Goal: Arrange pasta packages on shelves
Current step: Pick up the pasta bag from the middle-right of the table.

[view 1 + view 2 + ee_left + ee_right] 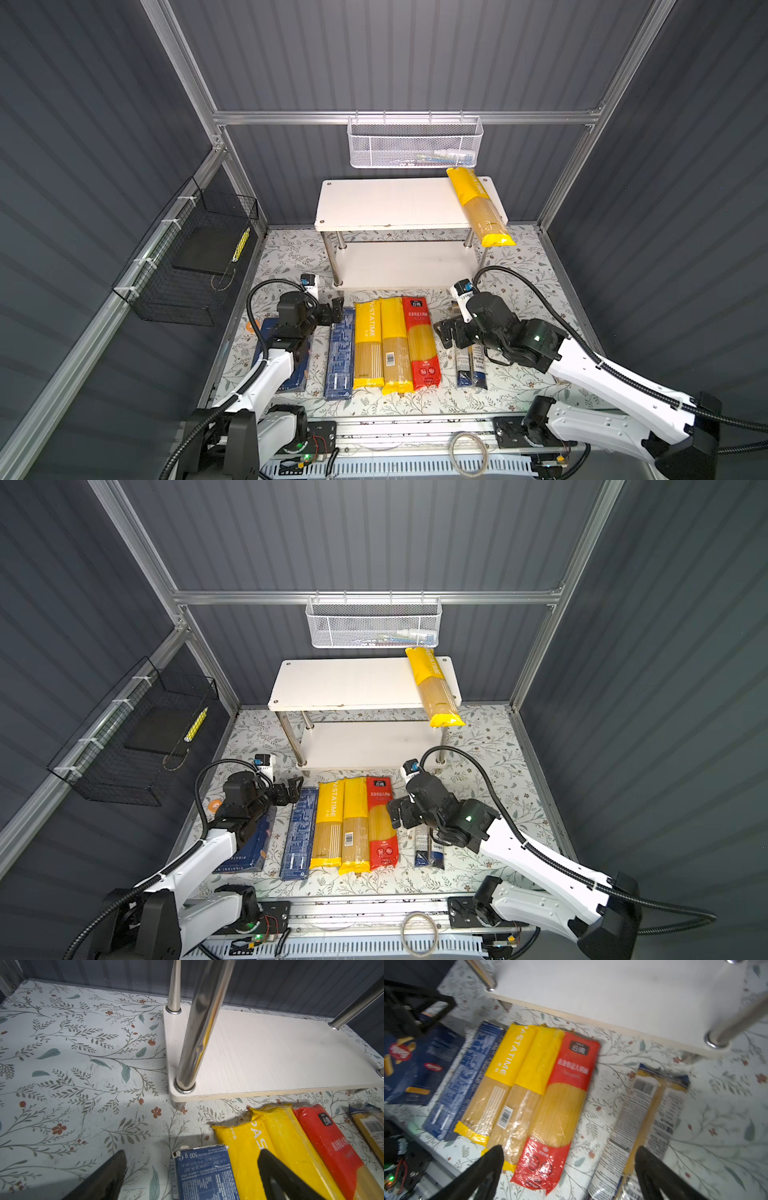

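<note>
Floral-patterned counter (519,386) covers the floor of a grey-walled cell, as you can see in both top views. At the middle of its far edge stand the shelves (395,203), two white boards on chrome legs. One yellow spaghetti bag (478,205) lies slantwise across the right end of the top board, its near end jutting past the board's front edge.

Six more packs lie flat on the counter's near half, in front of the shelves, each running lengthwise from the near edge toward the far edge. Starting from the left edge you have:
- a wide blue Barilla box (300,376), partly under your left arm
- a narrow dark-blue box (338,361)
- a PASTATIME yellow bag (368,345), a second yellow bag (395,345) and a red bag (419,340), touching side by side
- a clear and dark-blue pack (469,370), set apart across a strip of bare counter and partly under your right arm

Your left gripper (336,311) hangs above the far end of the narrow dark-blue box. Its jaws are spread wide and hold nothing. In the left wrist view its black fingers (108,1176) frame that box's end.

Your right gripper (442,332) hovers just right of the red bag, over the far part of the clear and dark-blue pack. Its jaws are also fully apart and empty. The right wrist view shows one finger (488,1165) over the yellow bags' near ends and the other over the clear pack.

A white mesh basket (415,143) hangs on the back rail, and a black wire basket (187,257) hangs on the left wall.
</note>
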You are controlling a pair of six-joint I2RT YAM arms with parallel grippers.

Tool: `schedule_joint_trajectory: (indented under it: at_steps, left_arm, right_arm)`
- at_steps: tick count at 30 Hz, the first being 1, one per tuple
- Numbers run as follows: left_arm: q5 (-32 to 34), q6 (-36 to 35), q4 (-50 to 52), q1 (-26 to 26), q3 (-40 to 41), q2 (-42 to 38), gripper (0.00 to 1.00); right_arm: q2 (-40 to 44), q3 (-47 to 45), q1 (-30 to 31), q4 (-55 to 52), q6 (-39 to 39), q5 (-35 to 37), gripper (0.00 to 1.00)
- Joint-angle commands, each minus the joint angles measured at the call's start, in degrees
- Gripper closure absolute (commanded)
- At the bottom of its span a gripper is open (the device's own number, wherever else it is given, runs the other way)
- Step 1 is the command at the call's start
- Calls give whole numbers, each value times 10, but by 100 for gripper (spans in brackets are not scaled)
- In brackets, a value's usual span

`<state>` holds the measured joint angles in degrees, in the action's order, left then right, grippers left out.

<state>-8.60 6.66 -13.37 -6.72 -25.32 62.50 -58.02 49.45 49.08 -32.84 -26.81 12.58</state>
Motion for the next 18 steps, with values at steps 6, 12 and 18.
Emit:
schedule_joint_trajectory:
  at_steps: [6,12,18]
  left_arm:
    - [7,-4,-6,-3,4,-4,1]
    - [7,-5,-5,-4,2,-1,1]
    - [6,-6,-7,-5,0,3,1]
  right_arm:
    - [12,-54,-4,-75,-191,141,1]
    - [13,-112,-24,-35,-219,103,1]
    - [-7,-136,-38,-44,-233,73,1]
